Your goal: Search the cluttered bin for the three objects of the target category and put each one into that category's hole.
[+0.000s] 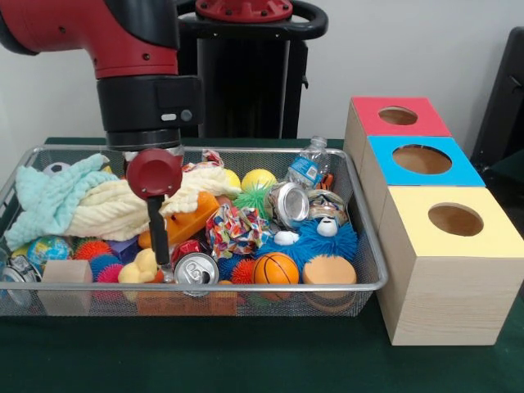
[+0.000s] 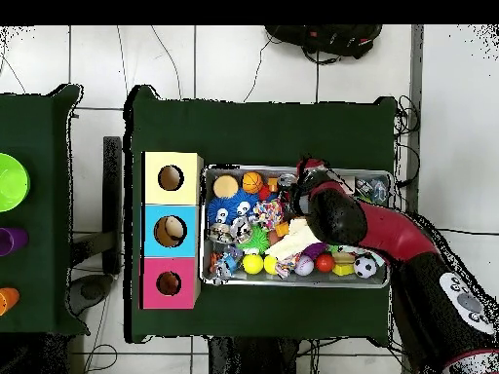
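The green-covered bench (image 1: 246, 360) carries the wire basket (image 1: 360, 286) and, well to the gripper's side, three boxes; the red-topped hole (image 1: 398, 115) is farthest. The gripper (image 1: 162, 260) reaches down beside a yellow duck (image 1: 139, 268); whether it is open or closed I cannot tell.

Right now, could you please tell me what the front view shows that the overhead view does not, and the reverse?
Only the front view shows the gripper lowered beside a yellow duck toy, with a crushed can close by. Only the overhead view shows a side table carrying a green round object. Both show the wire bin, the basketball and the red-topped box's hole.
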### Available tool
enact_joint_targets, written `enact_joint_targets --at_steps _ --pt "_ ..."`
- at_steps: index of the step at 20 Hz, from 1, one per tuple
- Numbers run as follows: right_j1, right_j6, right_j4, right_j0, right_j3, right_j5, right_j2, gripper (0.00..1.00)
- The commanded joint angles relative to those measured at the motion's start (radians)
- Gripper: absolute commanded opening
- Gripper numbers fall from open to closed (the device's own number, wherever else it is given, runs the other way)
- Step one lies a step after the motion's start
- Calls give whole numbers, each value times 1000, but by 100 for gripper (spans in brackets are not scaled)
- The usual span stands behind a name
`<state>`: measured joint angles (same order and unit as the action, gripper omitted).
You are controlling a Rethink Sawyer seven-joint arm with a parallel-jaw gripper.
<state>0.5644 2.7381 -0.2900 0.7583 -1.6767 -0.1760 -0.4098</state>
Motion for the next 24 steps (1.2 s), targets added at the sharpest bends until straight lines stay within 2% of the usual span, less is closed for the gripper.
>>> enact_joint_targets --at_steps 1,7,12,16,21,24 --pt "47 -81 -43 14 -183 -94 -61 100" --pt "87 -65 -104 9 -322 4 -36 100" --pt "104 -20 -142 -10 -388 88 -10 100" --pt "86 -8 -161 0 -389 117 -9 100" --pt "53 -38 -142 57 -330 64 -48 100" --pt "70 -70 -125 111 -308 2 -71 100"
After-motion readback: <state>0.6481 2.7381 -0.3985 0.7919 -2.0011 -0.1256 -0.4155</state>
